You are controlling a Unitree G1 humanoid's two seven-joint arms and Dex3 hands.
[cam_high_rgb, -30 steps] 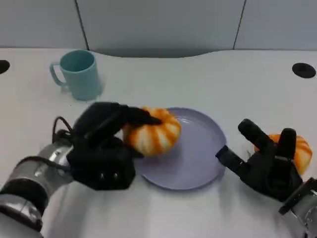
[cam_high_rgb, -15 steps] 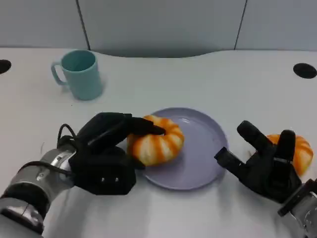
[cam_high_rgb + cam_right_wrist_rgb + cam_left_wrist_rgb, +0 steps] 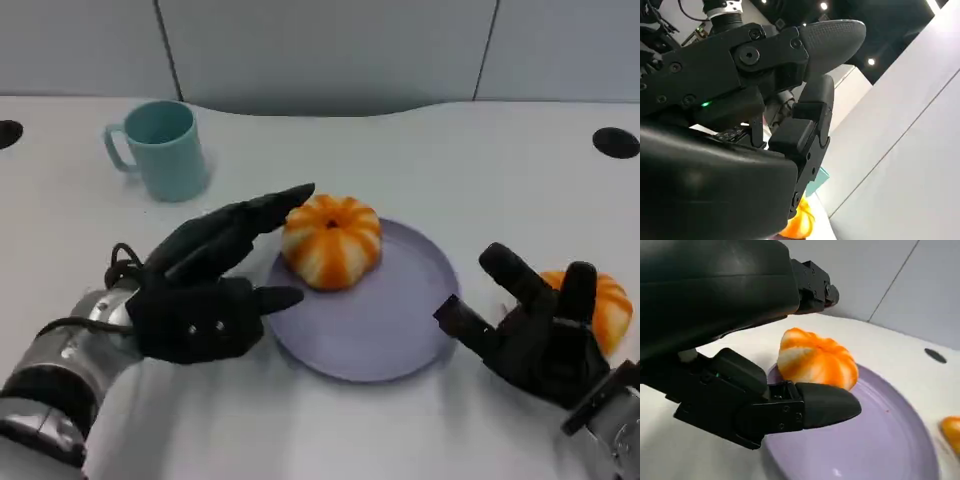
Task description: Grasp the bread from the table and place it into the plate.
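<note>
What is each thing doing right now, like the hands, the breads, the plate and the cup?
left hand: open, fingers apart, beside the plate, holding nothing.
right hand: open, fingers up, holding nothing.
bread: sitting on the plate, let go.
second bread: on the table behind the right hand.
plate: flat on the table.
cup: upright, handle at its left.

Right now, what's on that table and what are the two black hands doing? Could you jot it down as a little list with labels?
bread: orange-and-white striped bun, sitting in the plate near its far left edge
plate: lavender, round, at the table's middle
left hand: open, fingers spread beside the bun, holding nothing
right hand: open, resting right of the plate
second bun: on the table, partly behind the right hand
mug: teal, far left, upright
table: white
</note>
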